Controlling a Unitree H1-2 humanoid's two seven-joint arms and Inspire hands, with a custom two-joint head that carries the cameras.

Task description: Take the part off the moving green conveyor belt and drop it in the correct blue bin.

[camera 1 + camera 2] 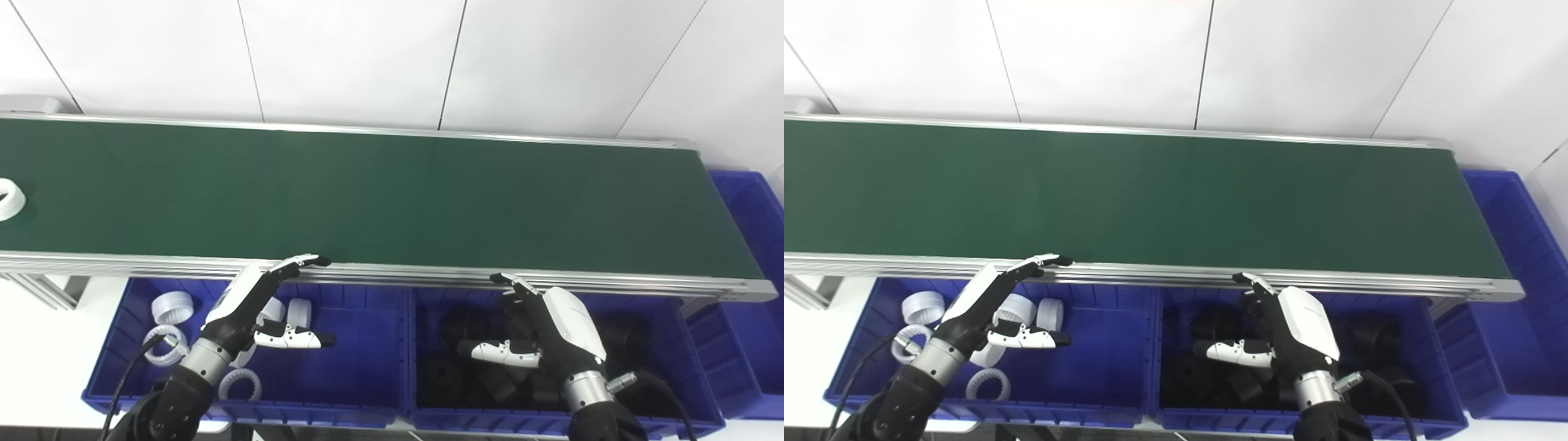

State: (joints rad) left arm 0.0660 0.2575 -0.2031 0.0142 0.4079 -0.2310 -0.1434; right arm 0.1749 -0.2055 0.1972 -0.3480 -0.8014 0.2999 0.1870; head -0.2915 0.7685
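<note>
Both hands empty, fingers spread and extended, thumbs out to the side.

Left hand (248, 306): fingertips (312, 260) rest at or just over the near aluminium rail of the conveyor belt (392, 196); contact with the rail cannot be confirmed from this angle. Thumb points toward the centre, over the left blue bin (361, 367). Under and behind these fingers lie the white ring parts (173, 306), several of them gathered at that bin's left end; one or two partly hidden by the palm.

Right hand (551, 331): released, holding nothing, fingertips (505, 278) just short of the same rail. Thumb points toward the left hand. Below this hand is the right blue bin (692, 380), filled with black parts (447, 367); shapes hard to separate in the dark pile.

Task item: one white part (9, 199) on the green belt, cut by the frame's left border in the left eye view, well beyond the left hand's fingertips and off to their outer side. Not seen in the right eye view.

A third blue bin (1513, 245) stands past the belt's end, outboard of the right hand's fingers.
</note>
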